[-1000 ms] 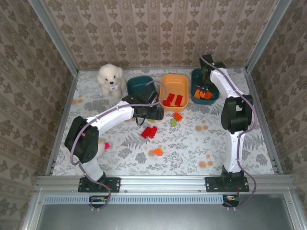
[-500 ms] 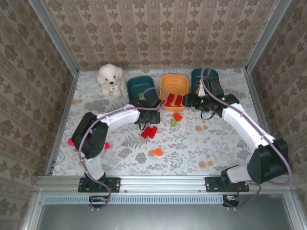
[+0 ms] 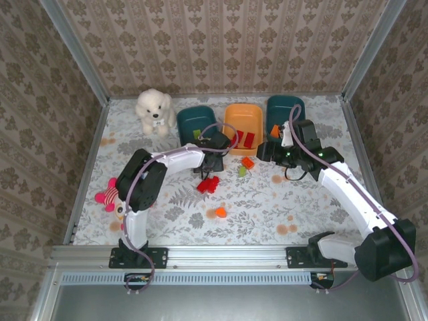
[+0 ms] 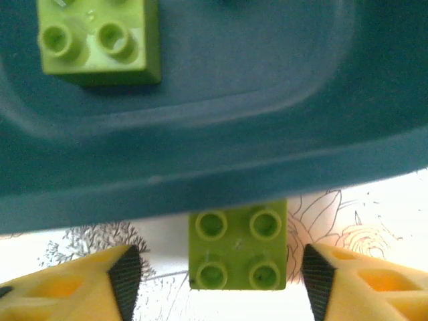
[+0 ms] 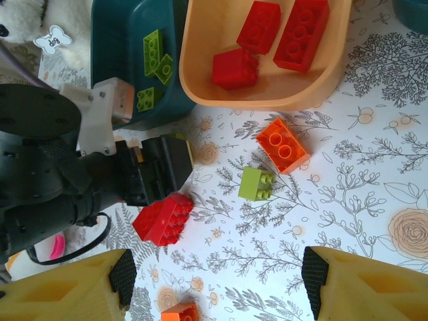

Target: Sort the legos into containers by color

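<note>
Your right gripper [image 5: 219, 271] has swung toward the left teal bin [image 3: 194, 117], spread and empty; your left gripper [image 4: 221, 271], unclenched, straddles the green lego [image 4: 238, 249] just beside that bin's near wall

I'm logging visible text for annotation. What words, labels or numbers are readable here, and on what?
"dog": white bone-shaped tag on the white plush dog, small, seems legible.
Studs of the lime green plastic brick: any lettering too blurred to read.
No other text found.

Two teal bins [image 3: 189, 120], one orange bin [image 3: 242, 111] — one plush dog [image 3: 154, 107].
</note>
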Robot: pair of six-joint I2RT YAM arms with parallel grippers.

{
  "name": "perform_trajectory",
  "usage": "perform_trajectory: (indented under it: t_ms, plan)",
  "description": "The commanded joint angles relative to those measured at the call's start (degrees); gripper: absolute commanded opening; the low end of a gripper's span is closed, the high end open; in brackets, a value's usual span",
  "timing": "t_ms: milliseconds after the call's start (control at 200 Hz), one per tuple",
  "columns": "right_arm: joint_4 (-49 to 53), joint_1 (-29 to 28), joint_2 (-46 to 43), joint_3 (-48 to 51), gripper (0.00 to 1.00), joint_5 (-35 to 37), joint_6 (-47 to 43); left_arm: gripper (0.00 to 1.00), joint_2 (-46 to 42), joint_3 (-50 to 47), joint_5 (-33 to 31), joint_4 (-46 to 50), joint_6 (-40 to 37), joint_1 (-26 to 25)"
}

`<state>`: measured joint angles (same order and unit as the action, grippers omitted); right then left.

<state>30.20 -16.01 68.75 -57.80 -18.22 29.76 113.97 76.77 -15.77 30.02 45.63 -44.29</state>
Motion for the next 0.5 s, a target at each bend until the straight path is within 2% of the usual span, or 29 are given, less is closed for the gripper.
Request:
perform_trajectory:
  t_ms: [0, 235, 370, 495]
  plan:
    - [2.1, 0.0, 0.0, -1.7, 0.69, -1.3, 0.0, 0.64, 2.1, 2.4, -2.1, 0.4, 0.9, -0.8]
    - [2.8, -0.1, -0.7, -1.1, 0.70, -2.0, 0.3, 0.56, 3.8, 3.8, -3.6, 0.0, -0.4, -0.7]
    - [2.8, -0.1, -0.5, -1.3, 0.70, -2.4, 0.4, 0.38, 4.1, 4.0, -4.1, 0.2, -1.0, -0.8]
    - [2.7, -0.1, -0.4, -1.2, 0.69, -2.5, 0.5, 0.33, 3.7, 3.6, -4.5, 0.8, -1.1, -0.9]
